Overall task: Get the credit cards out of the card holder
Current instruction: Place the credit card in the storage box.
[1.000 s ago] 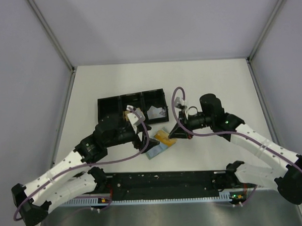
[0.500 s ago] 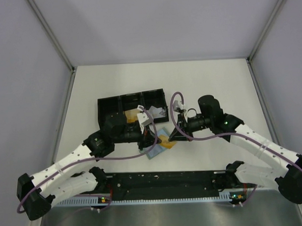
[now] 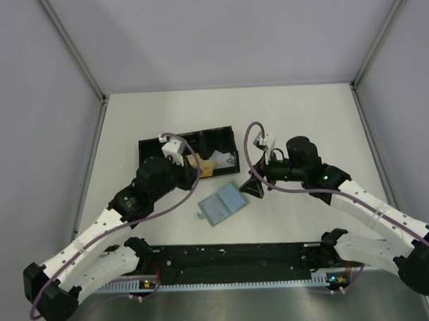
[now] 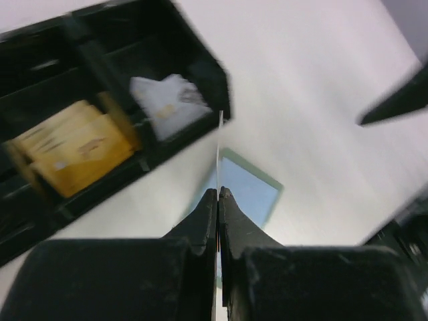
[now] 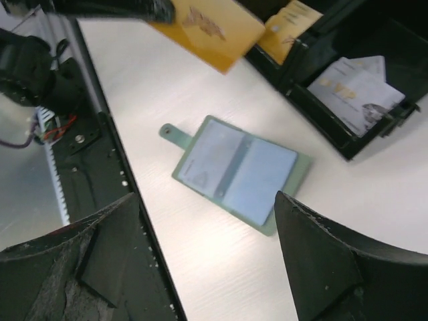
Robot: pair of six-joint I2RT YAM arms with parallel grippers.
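The card holder [image 3: 222, 204] lies open and flat on the table, pale blue-green with a small tab; it also shows in the right wrist view [image 5: 237, 174] and under the left jaws [image 4: 249, 190]. My left gripper [image 3: 193, 165] is shut on one tan-orange credit card [image 3: 205, 168], held above the table beside the black tray. In the left wrist view that card [image 4: 219, 144] shows edge-on between the shut jaws [image 4: 219, 192]. The right wrist view shows the same card [image 5: 208, 25] at its top edge. My right gripper [image 3: 252, 189] hovers open just right of the holder, with nothing between its fingers [image 5: 207, 257].
A long black tray [image 3: 149, 146] stands behind the holder. It holds tan-orange cards [image 4: 75, 148] in one compartment and silvery-grey cards [image 5: 358, 87] in the end one. The black arm-base rail [image 3: 232, 255] runs along the near edge.
My left gripper shut on the orange card, took it from my right gripper and carried it up and left toward the tray. My right gripper opened and let go of the orange card.
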